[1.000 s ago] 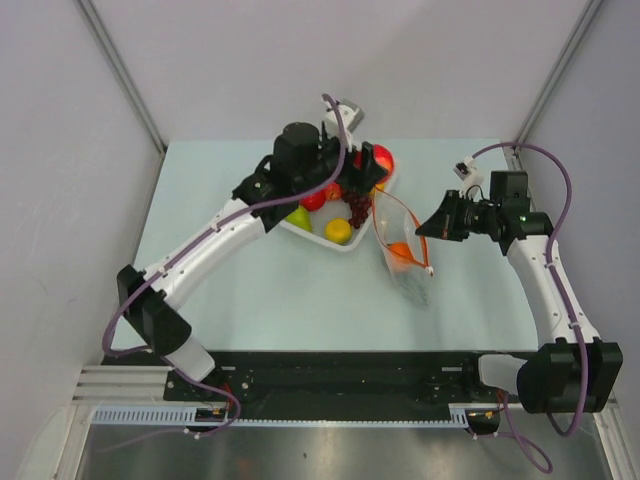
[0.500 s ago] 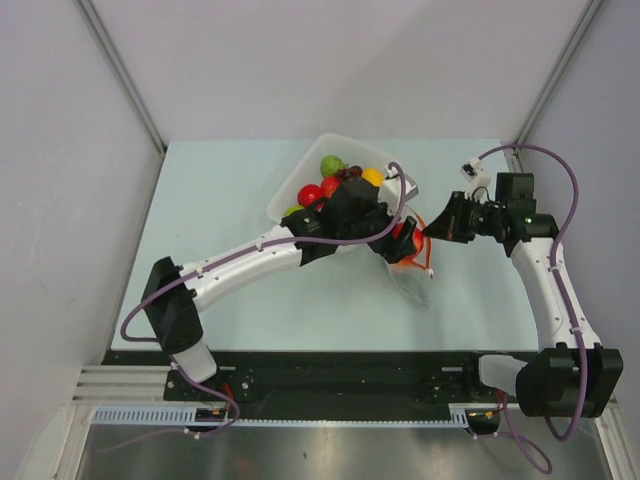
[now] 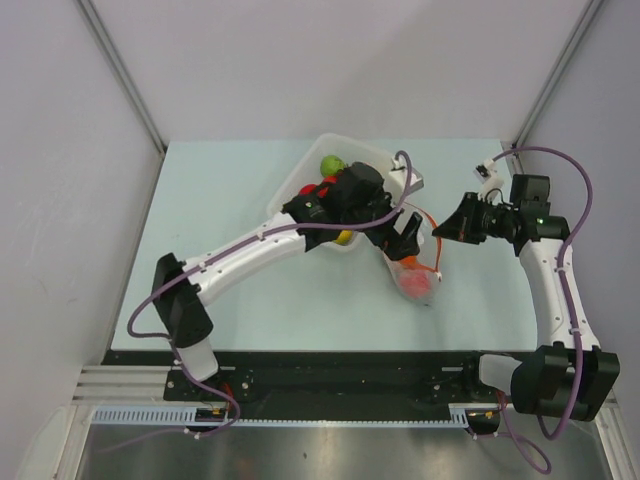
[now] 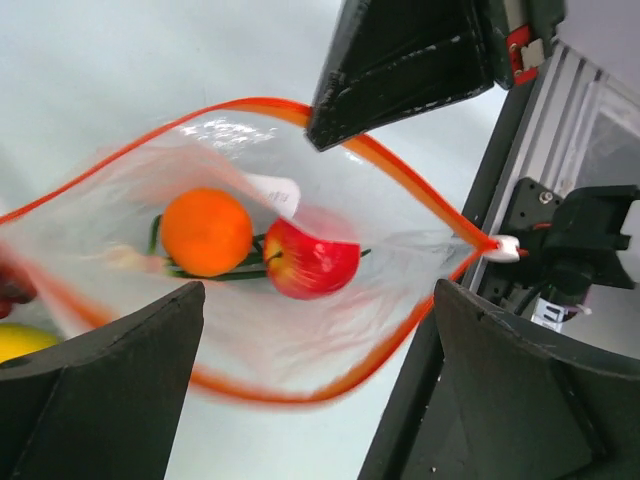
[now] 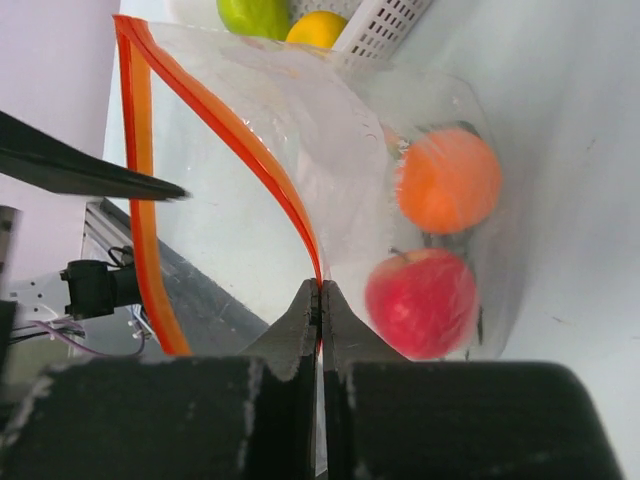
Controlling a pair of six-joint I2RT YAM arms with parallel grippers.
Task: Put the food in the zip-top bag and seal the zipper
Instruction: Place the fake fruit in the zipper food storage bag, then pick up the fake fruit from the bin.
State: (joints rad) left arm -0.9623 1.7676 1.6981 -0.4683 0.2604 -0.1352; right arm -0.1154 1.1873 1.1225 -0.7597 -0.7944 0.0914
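The zip-top bag (image 3: 410, 268) lies right of the tray with its mouth held open. Its orange-red zipper (image 4: 395, 172) rings the opening. Inside lie an orange (image 4: 206, 231), a red apple (image 4: 312, 262) and thin green beans (image 4: 215, 271). My left gripper (image 3: 406, 231) hovers over the mouth, open and empty (image 4: 315, 330). My right gripper (image 3: 441, 232) is shut on the zipper edge (image 5: 321, 290) and holds that side up. The right wrist view shows the orange (image 5: 448, 180) and the apple (image 5: 422, 302) through the plastic.
The white tray (image 3: 335, 142) stands behind my left arm with a green fruit (image 3: 331, 164), a red fruit (image 3: 309, 188) and a lemon (image 3: 345, 238). It also shows in the right wrist view (image 5: 385, 20). The right gripper's finger (image 4: 410, 60) shows above the bag mouth.
My left arm swung from the tray to the bag mouth with a red apple. The apple now lies inside the bag and the left jaws stand open. The right gripper kept its hold.
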